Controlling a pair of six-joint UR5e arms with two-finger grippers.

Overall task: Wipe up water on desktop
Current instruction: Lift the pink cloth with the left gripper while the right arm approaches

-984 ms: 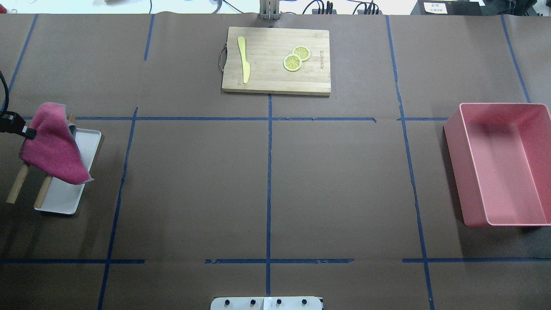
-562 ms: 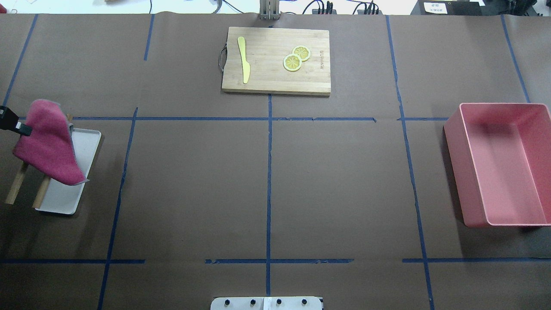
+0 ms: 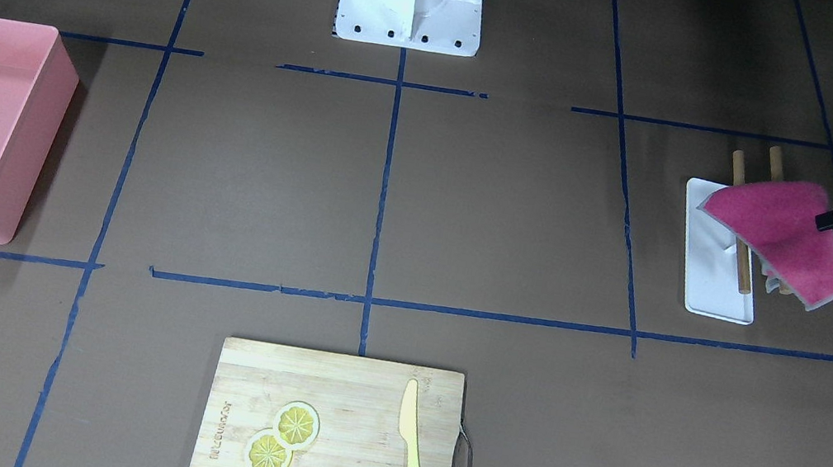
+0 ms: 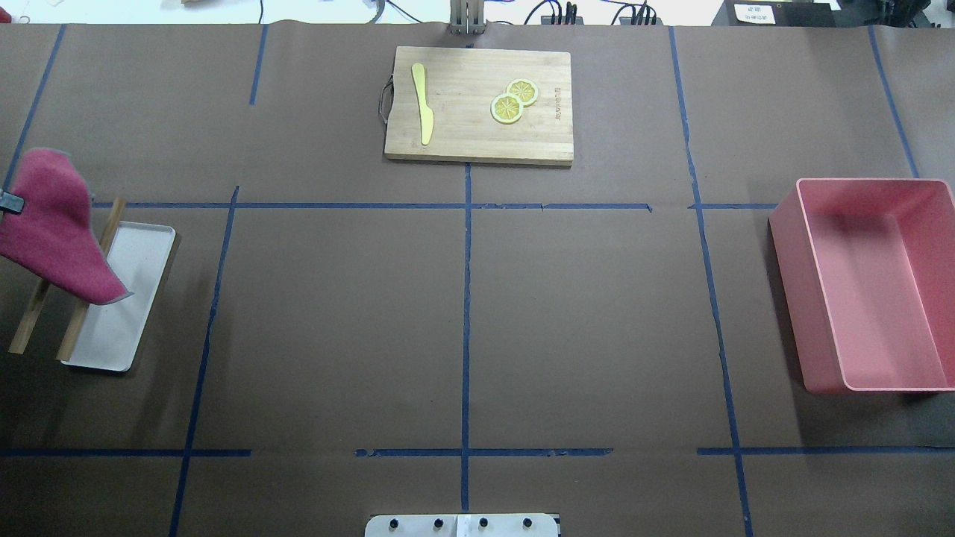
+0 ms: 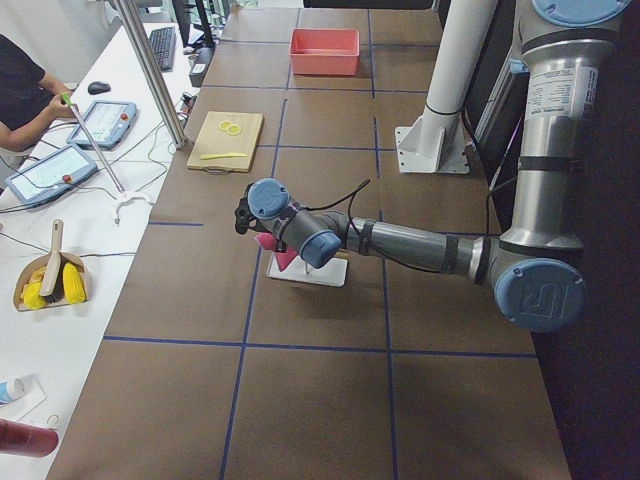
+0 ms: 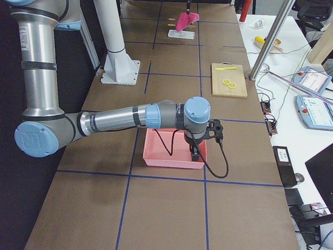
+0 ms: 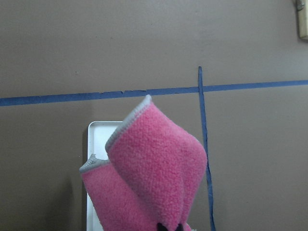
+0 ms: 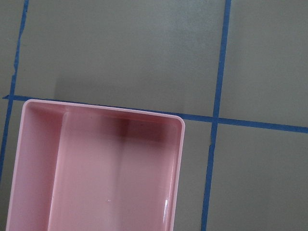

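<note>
One claw, the left gripper [image 3: 826, 220], is clamped on the pink cloth [image 3: 781, 228], hanging above the white tray [image 4: 145, 261] near the left edge of the desktop [image 4: 336, 313]. Bare brown surface stretches rightward to the pink bin [image 4: 807, 298]; whether the right gripper [image 6: 193, 153] is apart or together, I cannot tell.

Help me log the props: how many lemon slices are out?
2. Both lie on the bamboo cutting board, touching each other: one lemon slice nearer the robot, the second slice just beyond it. None seems hidden elsewhere.
</note>
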